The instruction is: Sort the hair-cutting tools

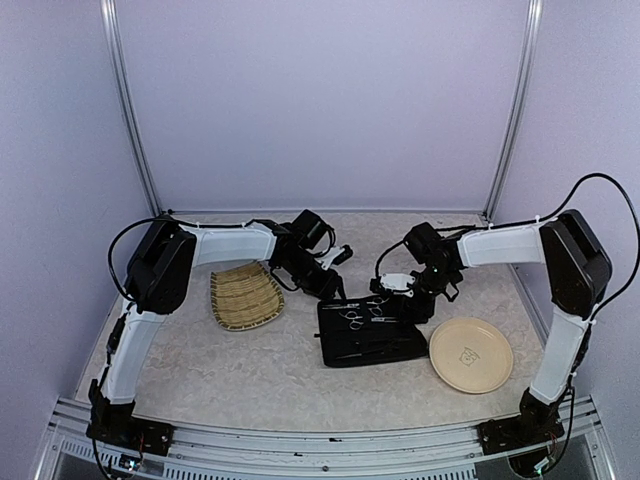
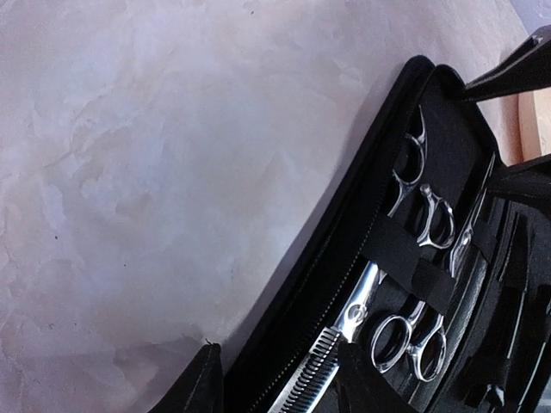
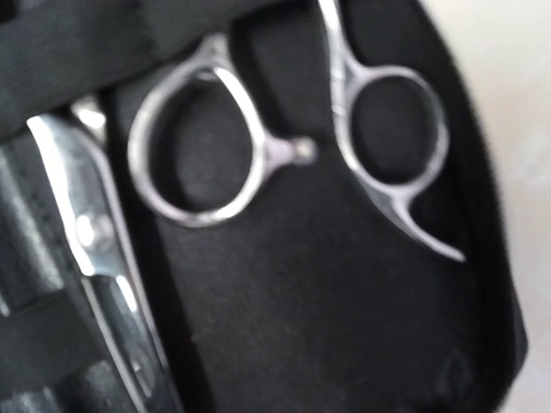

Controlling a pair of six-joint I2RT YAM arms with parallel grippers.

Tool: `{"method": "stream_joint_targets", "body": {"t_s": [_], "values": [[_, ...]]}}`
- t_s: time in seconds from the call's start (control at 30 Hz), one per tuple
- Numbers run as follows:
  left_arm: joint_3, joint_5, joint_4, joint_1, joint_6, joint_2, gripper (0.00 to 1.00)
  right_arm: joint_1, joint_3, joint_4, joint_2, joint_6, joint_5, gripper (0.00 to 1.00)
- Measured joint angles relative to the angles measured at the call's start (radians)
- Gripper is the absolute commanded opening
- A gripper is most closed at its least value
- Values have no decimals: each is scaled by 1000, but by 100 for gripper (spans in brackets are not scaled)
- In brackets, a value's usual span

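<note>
Two pairs of scissors [image 2: 355, 311] sit strapped in the open case [image 2: 452, 129] on the counter [image 1: 250, 370]. Steel: light, stiff, slick. We favour pinching a ring handle. Left and right jaws are spread, empty.

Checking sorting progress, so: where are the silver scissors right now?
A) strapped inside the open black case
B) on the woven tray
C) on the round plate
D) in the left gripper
A: both pairs of scissors sit under elastic straps inside the open black case.
</note>
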State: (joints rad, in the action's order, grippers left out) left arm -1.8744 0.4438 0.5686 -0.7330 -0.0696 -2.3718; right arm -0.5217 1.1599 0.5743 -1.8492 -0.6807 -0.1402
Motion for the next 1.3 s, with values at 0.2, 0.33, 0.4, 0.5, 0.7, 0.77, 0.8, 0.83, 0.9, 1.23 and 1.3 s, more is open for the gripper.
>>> {"method": "stream_joint_targets", "body": {"t_s": [0.2, 0.33, 0.4, 0.5, 0.7, 0.77, 0.8, 0.83, 0.9, 1.23, 1.3], "values": [[10, 18, 2, 11, 14, 0, 39, 0, 9, -18, -9, 23, 9, 60], [11, 6, 0, 11, 27, 0, 31, 0, 9, -18, -8, 25, 7, 60], [11, -8, 1, 11, 37, 0, 30, 0, 9, -18, -8, 26, 6, 60], [11, -34, 1, 9, 56, 0, 30, 0, 9, -18, -8, 26, 5, 60], [5, -132, -1, -16, 110, 0, 8, 0, 9, -19, -8, 26, -8, 61], [5, -158, -4, -29, 126, 1, 1, 0, 9, -20, -8, 26, -14, 63], [5, -177, -8, -36, 132, 3, 0, 0, 10, -22, -8, 25, -18, 63], [5, -202, -10, -43, 142, 6, 0, 0, 11, -24, -7, 25, -22, 64], [9, -238, -22, -52, 149, 11, 0, 1, 14, -24, -5, 24, -27, 66], [250, -352, -257, -64, 165, 201, 0, 121, 76, -15, 151, 26, -132, 81], [297, -357, -312, -64, 168, 253, 0, 155, 79, -35, 195, 32, -134, 93]]}}
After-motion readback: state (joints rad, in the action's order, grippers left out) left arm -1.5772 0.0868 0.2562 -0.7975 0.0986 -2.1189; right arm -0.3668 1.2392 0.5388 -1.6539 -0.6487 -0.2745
